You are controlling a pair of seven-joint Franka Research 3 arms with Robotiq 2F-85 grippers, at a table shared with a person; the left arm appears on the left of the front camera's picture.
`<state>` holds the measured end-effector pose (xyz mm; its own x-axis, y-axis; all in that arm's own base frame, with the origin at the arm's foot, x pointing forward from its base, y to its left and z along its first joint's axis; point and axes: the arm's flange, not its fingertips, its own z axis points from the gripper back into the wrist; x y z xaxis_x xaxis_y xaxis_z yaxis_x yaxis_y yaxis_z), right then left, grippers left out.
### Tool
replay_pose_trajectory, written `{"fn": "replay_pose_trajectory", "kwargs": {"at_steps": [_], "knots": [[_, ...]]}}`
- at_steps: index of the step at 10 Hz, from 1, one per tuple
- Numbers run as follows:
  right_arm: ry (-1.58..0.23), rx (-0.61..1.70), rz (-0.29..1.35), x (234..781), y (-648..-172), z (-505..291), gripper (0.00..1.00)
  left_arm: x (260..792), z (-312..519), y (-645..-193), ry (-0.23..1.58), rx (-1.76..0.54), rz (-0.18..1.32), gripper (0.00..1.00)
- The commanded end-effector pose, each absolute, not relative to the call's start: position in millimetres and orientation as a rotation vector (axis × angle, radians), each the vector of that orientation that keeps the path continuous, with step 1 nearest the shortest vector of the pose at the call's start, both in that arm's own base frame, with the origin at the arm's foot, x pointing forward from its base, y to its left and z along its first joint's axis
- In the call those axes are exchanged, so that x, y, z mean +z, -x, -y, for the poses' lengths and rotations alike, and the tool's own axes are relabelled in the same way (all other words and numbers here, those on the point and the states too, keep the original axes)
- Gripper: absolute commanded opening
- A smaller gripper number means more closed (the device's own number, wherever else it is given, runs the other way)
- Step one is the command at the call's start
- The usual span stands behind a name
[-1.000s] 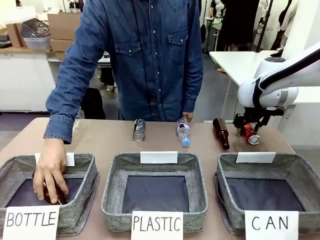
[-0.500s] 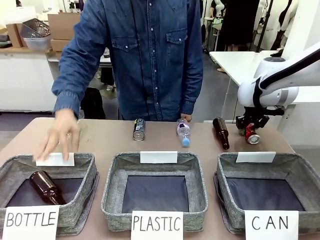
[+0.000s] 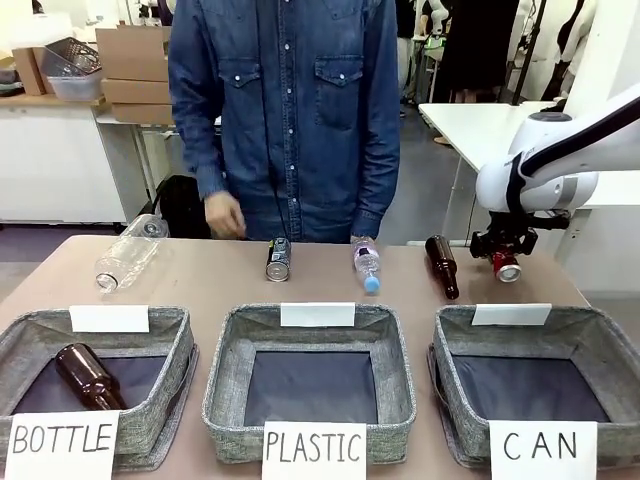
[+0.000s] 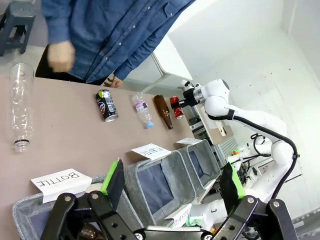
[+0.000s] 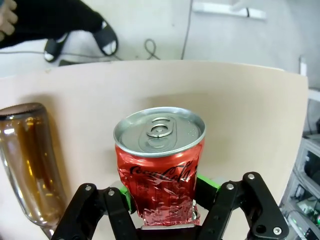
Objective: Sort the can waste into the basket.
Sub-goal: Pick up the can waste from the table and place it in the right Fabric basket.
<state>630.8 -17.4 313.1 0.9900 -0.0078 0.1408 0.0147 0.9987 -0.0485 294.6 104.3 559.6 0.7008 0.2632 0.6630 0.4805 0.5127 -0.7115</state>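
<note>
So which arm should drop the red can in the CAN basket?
The right. Its pincer is shut on the red can, close to the CAN basket. The left pincer is open, over by the BOTTLE basket.

place: we take it for a robot lab | signs: white arm point(image 3: 560, 160) at our table point(image 3: 200, 285), hand-lettered bins point(image 3: 225, 385), boxes point(image 3: 130, 50) on a counter point(image 3: 45, 140) behind

Glossy metal can point(image 5: 159, 167); seemingly woven-cloth basket point(image 3: 590, 323)

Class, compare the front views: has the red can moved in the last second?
Yes. The red can, gripped by the right gripper, has shifted slightly as the jaws closed on it.
</note>
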Motion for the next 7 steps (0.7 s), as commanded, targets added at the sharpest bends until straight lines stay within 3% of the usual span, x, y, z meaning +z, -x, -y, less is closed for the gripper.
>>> {"fn": "replay_pose_trajectory", "kwargs": {"at_steps": [1, 4, 7], "knots": [[0.094, -0.038, 0.156, 320.3, -630.4, 16.2, 0.24, 560.3, -102.7, -297.3, 1.062, -0.169, 0.845, 1.0], [0.05, -0.054, 0.151, 353.0, -609.0, 31.1, 0.24, 560.3, -102.7, -297.3, 1.062, -0.169, 0.845, 1.0], [-0.073, -0.021, 0.049, 433.5, -516.7, 68.3, 0.24, 560.3, -102.7, -297.3, 1.062, -0.169, 0.845, 1.0]]}}
